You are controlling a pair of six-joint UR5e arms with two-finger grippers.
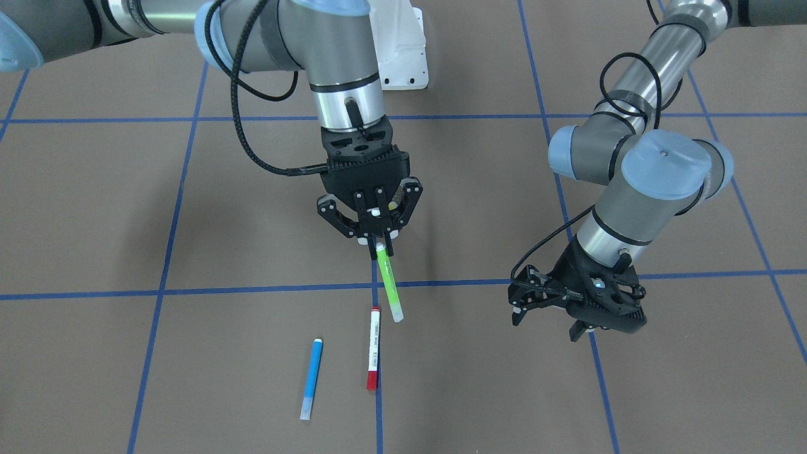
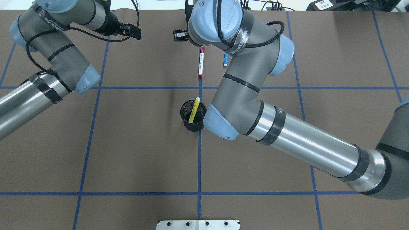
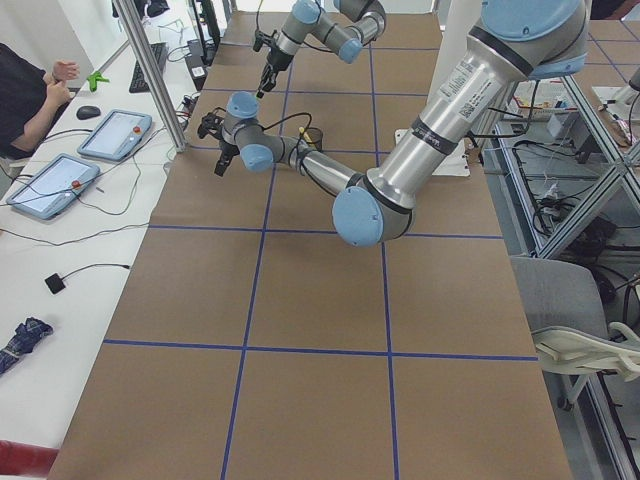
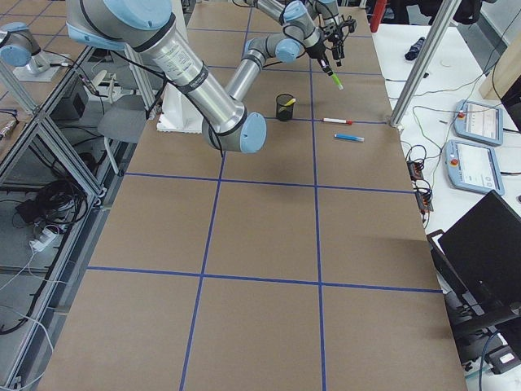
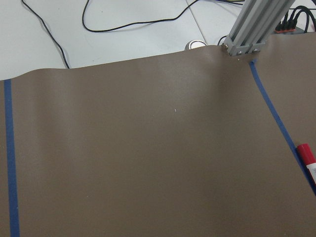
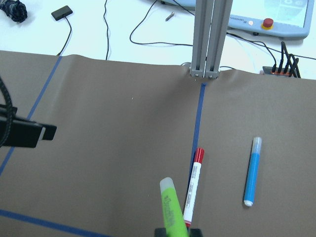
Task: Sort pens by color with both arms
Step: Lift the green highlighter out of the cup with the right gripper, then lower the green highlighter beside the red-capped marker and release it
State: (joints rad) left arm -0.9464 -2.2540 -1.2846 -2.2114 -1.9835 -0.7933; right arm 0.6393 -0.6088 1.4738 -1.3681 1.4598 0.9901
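Note:
My right gripper (image 1: 378, 238) is shut on the upper end of the lime green pen (image 1: 388, 284) and holds it tilted above the table; the pen also shows in the right wrist view (image 6: 173, 210). The white pen with red cap and end (image 1: 374, 347) and the blue pen (image 1: 312, 378) lie flat on the brown mat just beyond it, side by side and apart. The yellow pen (image 2: 194, 110) stands tilted in the black mesh cup (image 2: 185, 119). My left gripper (image 1: 516, 301) hangs open and empty above the mat, well to the side of the pens.
The mat is marked with blue tape lines. The white bolted base (image 1: 403, 44) is at the robot's side. An aluminium post (image 6: 207, 39), cables and tablets stand past the mat's far edge. The right arm's elbow (image 2: 220, 124) hangs close beside the cup.

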